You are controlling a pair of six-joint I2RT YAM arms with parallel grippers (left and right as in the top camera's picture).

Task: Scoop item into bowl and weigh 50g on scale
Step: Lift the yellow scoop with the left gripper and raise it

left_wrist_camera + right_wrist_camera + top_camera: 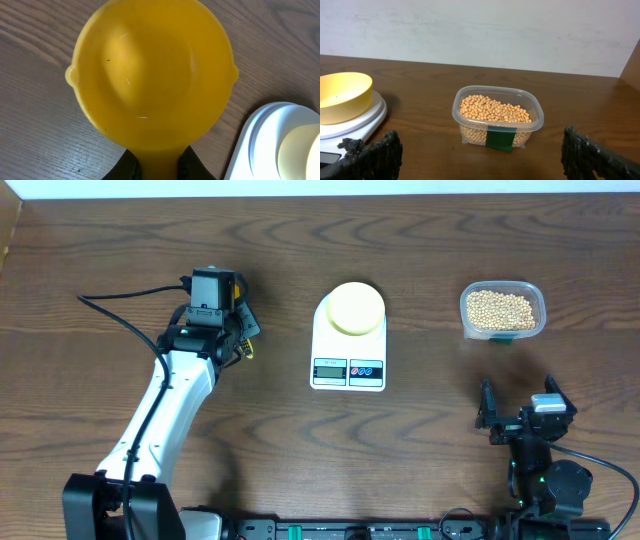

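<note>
Clenched on the handle of a bright yellow scoop (150, 75), the left end effector (159, 165) holds the round cup mouth-up and empty over the desk (120, 240), just left of the white scale (347, 350). The pale yellow bowl (356, 308) sits on the scale's far end, with nothing in it. The beans (500, 308) all lie in a clear container (541, 308), well to the right of the scale. The scooping step looks barely begun. The next move likely calls for carrying the scoop rightward past the scale and dipping it into the beans. The left arm reaches diagonally from its near-left base toward the far side, wrist bent downward. The right end effector (520, 405) stands released and wide, its arm folded at near right, facing the container.
</note>
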